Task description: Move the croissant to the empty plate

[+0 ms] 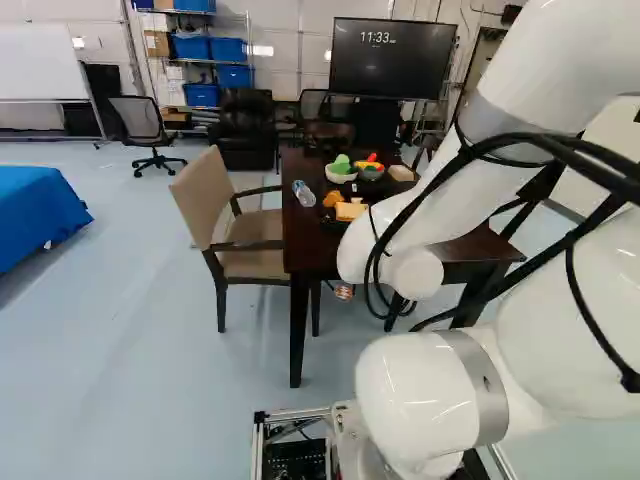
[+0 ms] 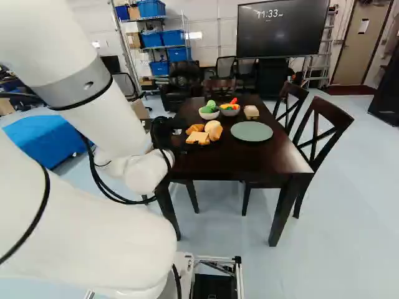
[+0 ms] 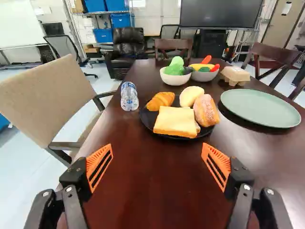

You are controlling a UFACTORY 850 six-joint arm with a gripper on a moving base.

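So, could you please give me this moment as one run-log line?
claw open; croissant on black plate with other breads; green plate empty; transfer pending

Pale green on plate (image 2: 252, 131), centre-right of right base view. Golden orange on croissant (image 3: 161, 100). White-speckled pinkish brown on roll (image 3: 206, 110).

And there I had it: croissant (image 3: 160, 100) beside bread (image 3: 175, 122) on one plate (image 3: 147, 119), between bottle (image 3: 129, 98) and second plate (image 3: 261, 109), bowls (image 3: 174, 79) behind.

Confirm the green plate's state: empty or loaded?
Empty. The green plate shows bare surface in the wrist and right base views; the croissant lies on the black plate.
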